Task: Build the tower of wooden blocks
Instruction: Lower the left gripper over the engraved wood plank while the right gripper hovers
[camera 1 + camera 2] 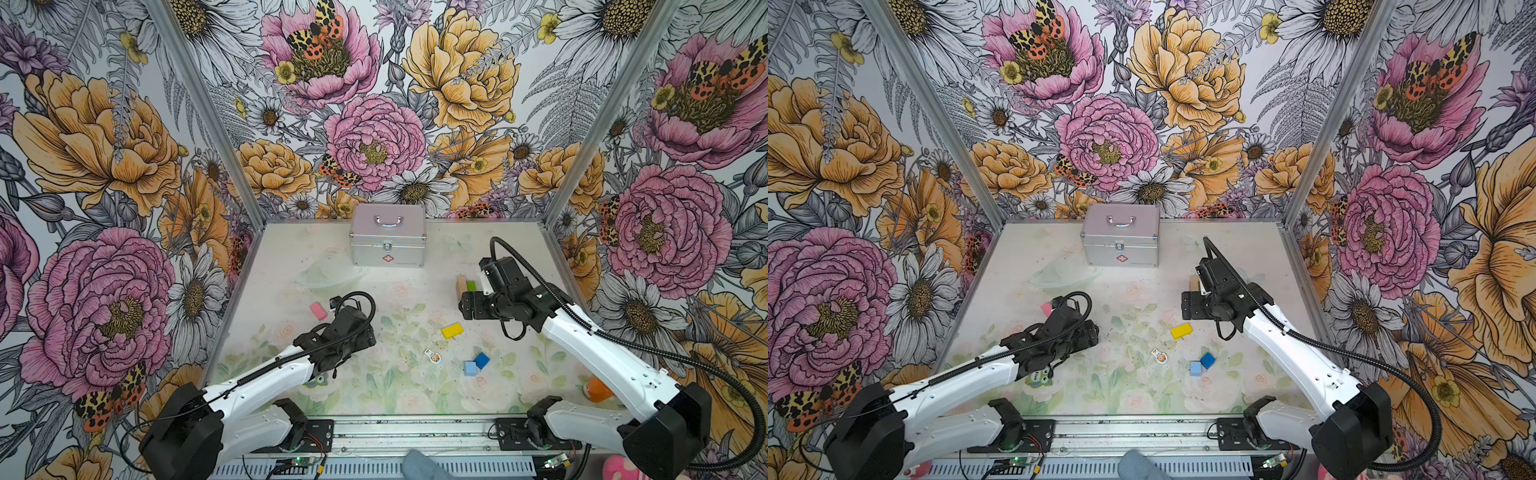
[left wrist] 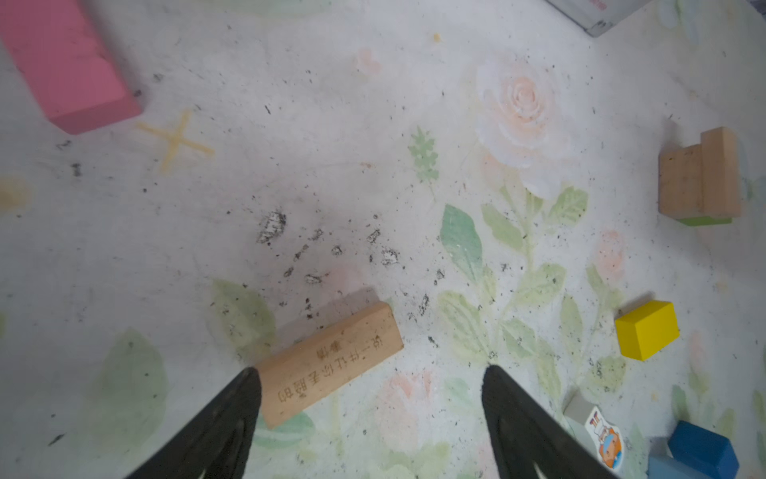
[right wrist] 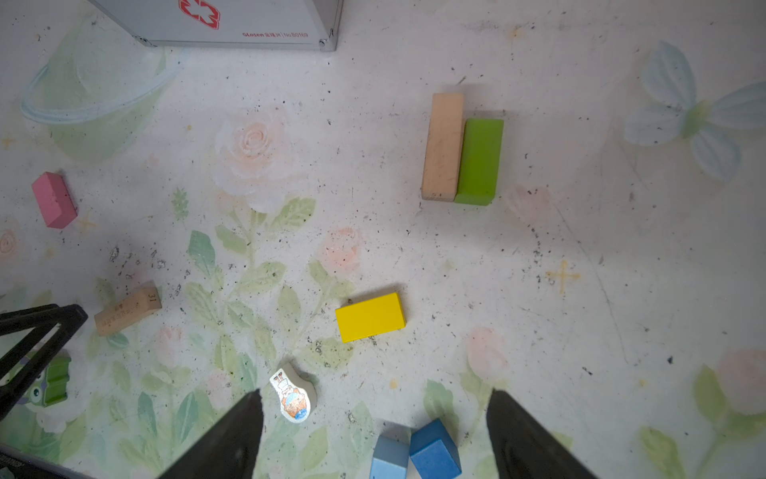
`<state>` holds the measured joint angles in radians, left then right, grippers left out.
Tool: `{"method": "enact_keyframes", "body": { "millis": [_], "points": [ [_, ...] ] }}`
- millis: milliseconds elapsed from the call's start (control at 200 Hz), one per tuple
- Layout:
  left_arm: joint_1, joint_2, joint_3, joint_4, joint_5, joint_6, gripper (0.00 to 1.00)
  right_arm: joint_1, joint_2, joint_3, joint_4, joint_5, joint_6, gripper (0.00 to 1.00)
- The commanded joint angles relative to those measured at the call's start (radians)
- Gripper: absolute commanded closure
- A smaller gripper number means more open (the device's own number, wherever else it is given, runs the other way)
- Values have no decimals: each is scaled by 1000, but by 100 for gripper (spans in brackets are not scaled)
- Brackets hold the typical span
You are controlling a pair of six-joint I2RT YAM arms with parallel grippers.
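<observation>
Soft, even light from above fills the scene in both top views, bright without glare; the silver metal case [image 1: 365, 227] carries only a dull sheen. Wide-angle bending makes the metal corner post [image 1: 205, 108] lean outward. In the wrist views the tabletop [image 3: 580, 331] looks pale and washed. The yellow block [image 3: 370, 317] and tan block [image 2: 331, 361] throw short, faint shadows, and the pink block [image 2: 62, 62] softens at the frame's edge.

Three walls enclose the work area: back wall [image 1: 374, 124], left wall [image 1: 83, 208] and right wall [image 1: 685, 166]. All carry wallpaper of large pink and orange flowers, daisies and moths. Aluminium corner posts [image 1: 208, 112] join them. The tabletop [image 1: 415, 399] bears a pale floral print, speckled with dark marks. Lighting is even; shadows are soft.
</observation>
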<state>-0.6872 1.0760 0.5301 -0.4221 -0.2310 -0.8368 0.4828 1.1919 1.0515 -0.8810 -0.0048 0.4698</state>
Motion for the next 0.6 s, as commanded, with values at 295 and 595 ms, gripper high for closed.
{"method": "enact_keyframes", "body": {
  "millis": [295, 595],
  "points": [
    [104, 83, -42, 151, 148, 161, 14, -6, -13, -4, 10, -24, -14, 13],
    [96, 177, -53, 238, 207, 170, 16, -7, -26, -13, 10, -32, -1, 13]
  ]
}}
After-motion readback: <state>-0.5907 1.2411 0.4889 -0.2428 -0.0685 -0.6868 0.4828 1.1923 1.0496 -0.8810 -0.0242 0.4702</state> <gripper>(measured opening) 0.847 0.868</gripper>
